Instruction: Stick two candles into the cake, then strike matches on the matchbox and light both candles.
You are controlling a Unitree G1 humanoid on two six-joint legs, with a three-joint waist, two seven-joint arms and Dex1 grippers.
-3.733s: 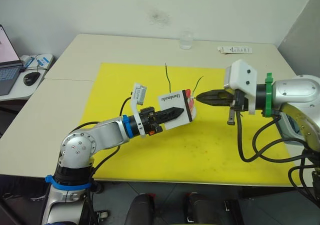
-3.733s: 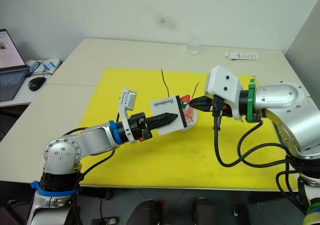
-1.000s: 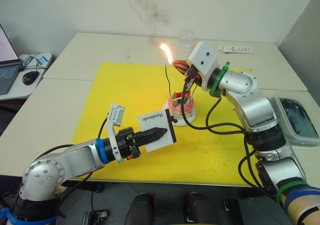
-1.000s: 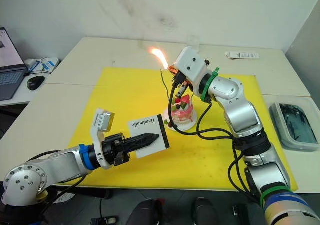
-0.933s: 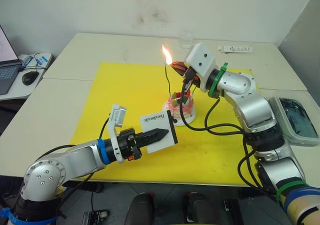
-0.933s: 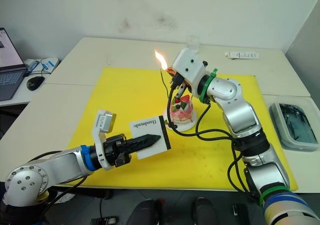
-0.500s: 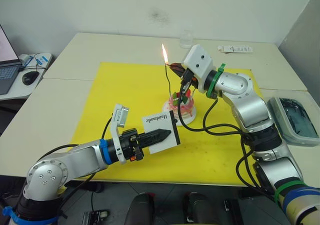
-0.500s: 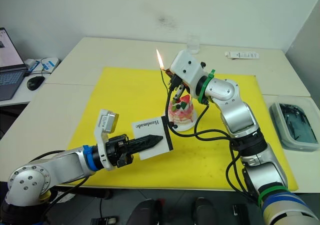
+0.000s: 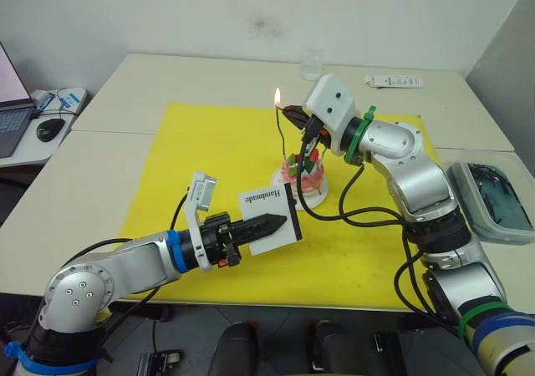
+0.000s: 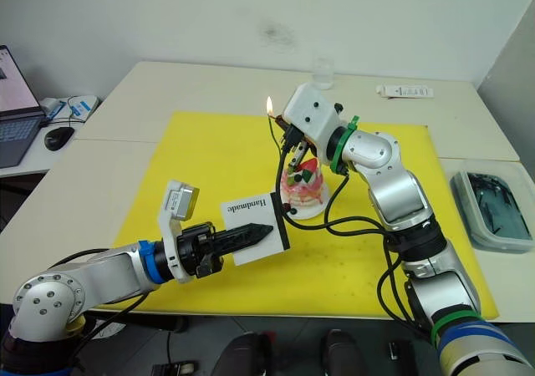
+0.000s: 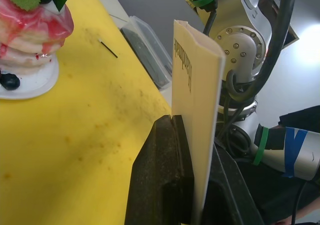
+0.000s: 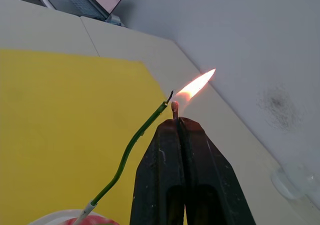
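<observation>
Flame: we see a small orange flame (image 12: 196,86) burning at the tip of a match (image 12: 174,110), right beside the top of one candle (image 12: 131,149).
Right gripper: our right gripper (image 12: 176,127) has its two black fingers pressed together on the short match, whose head sticks just past the fingertips. In the head views it hangs above the cake, up at the candle's tip.
Candle at the flame: this thin green stick curves up out of the cake, and its dark wick end sits just beside the match head, at the base of the flame. We cannot tell whether the wick itself is burning.
Second candle: we cannot make it out clearly behind the right arm.
Cake: the pink layered cake (image 10: 303,187) stands on its white plate (image 11: 31,81) on the yellow mat (image 9: 209,154), near the mat's middle, below the right gripper.
Left gripper: our left gripper (image 9: 280,221) is clamped on the matchbox (image 9: 269,218), the fingers closed flat against both faces of it.
Matchbox: we hold it on edge above the mat, in front of the cake and apart from it, the "Handmade" lettering facing up toward the head camera.
Second match: a short dark stick (image 11: 108,48) lies on the mat beyond the cake in the left wrist view.
Table: the mat covers a pale table (image 9: 184,79), with a grey tray (image 9: 493,199) at its right edge.
</observation>
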